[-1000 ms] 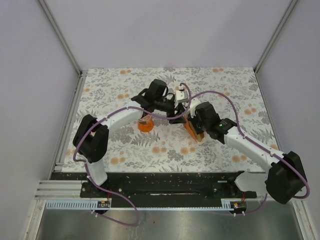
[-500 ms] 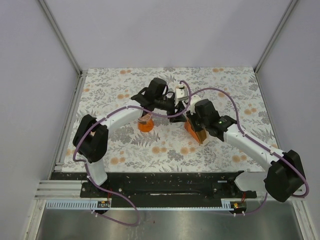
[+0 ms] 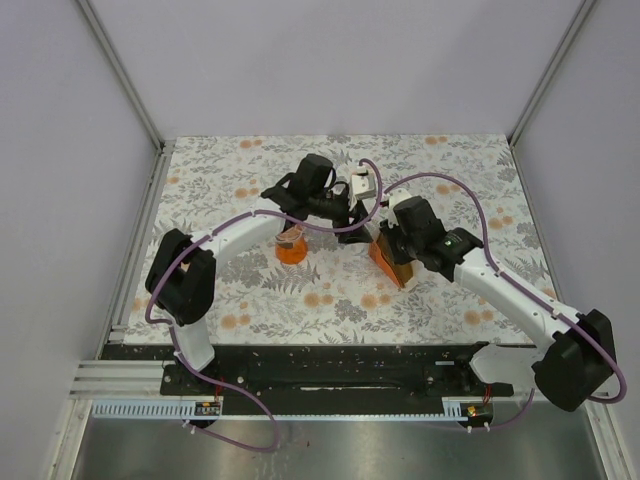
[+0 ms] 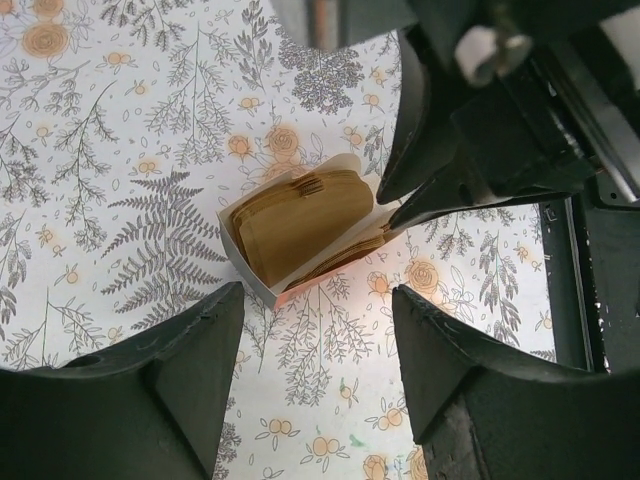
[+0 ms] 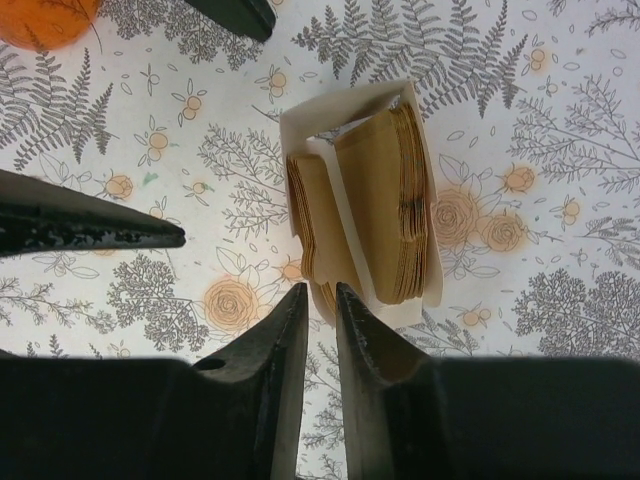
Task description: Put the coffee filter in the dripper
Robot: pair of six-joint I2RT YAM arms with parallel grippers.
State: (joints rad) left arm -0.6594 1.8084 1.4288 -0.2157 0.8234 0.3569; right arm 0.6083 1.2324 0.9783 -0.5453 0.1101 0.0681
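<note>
Left gripper (image 4: pixel 318 312) hangs wide open; right gripper (image 5: pixel 322 300) is nearly closed at the brown paper-filter stack (image 5: pixel 378 200) in its beige wedge-shaped holder (image 5: pixel 335 108).

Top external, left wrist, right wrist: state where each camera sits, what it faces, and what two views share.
Top external: above and behind the bases, looking down over the table; left arm and right arm show whole.
Left wrist: on the left arm, looking down at the filter holder; the left gripper frames the bottom.
Right wrist: on the right arm, looking down at the same holder; right gripper at bottom.
Shared: both wrist views show the holder.
</note>
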